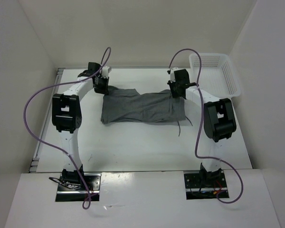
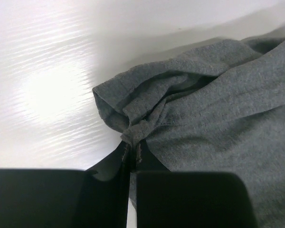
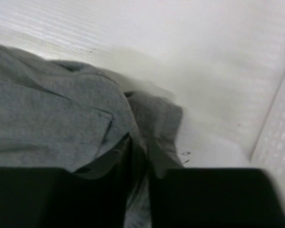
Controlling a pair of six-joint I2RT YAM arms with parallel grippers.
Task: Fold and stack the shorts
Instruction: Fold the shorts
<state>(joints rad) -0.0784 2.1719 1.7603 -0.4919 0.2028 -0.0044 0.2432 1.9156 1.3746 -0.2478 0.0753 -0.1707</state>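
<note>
The shorts (image 1: 142,108) lay spread on the table (image 1: 133,152) between the two arms, with their long axis running left to right. You had the left gripper (image 1: 101,85) at the far left corner and the right gripper (image 1: 177,90) at the far right corner, so each arm was nearest its own end.

In the left wrist view, the jaws were closed on a bunched fold of the fabric edge. In the right wrist view, the jaws were likewise clamped on a gathered fold. From both grippers the body of the garment lay toward the near edge, so a fold would likely call for drawing the far edge toward you.

The fabric was a soft, medium-grey heathered knit, creased at both pinches. A thin drawstring (image 1: 179,127) trailed off the near right edge. A white mesh basket (image 1: 228,76) stood near the right end, apart from the cloth.
</note>
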